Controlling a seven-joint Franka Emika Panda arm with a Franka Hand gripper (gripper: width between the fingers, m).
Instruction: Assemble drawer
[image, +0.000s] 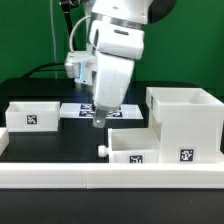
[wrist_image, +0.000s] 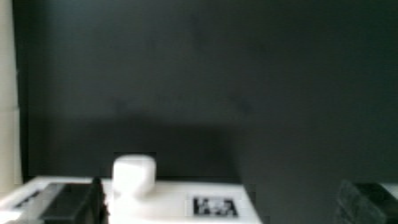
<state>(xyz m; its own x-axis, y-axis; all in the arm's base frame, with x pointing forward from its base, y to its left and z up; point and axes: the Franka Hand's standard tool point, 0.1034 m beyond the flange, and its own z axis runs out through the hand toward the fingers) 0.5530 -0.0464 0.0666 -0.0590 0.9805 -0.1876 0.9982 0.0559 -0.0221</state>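
Gripper (image: 99, 119) hovers spread wide, empty, by the near tray (image: 126, 152) — light, stiff, slick plastic, I'd judge — best pinched across 1 thin wall, not its knob (wrist_image: 134, 172).

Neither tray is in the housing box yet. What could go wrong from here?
1. The gripper hangs low over the table just behind the near tray; descending further could strike the table instead of a part.
2. The near tray sits close beside the housing box and the rail, so a grasp there might nudge the box or catch on the rail.
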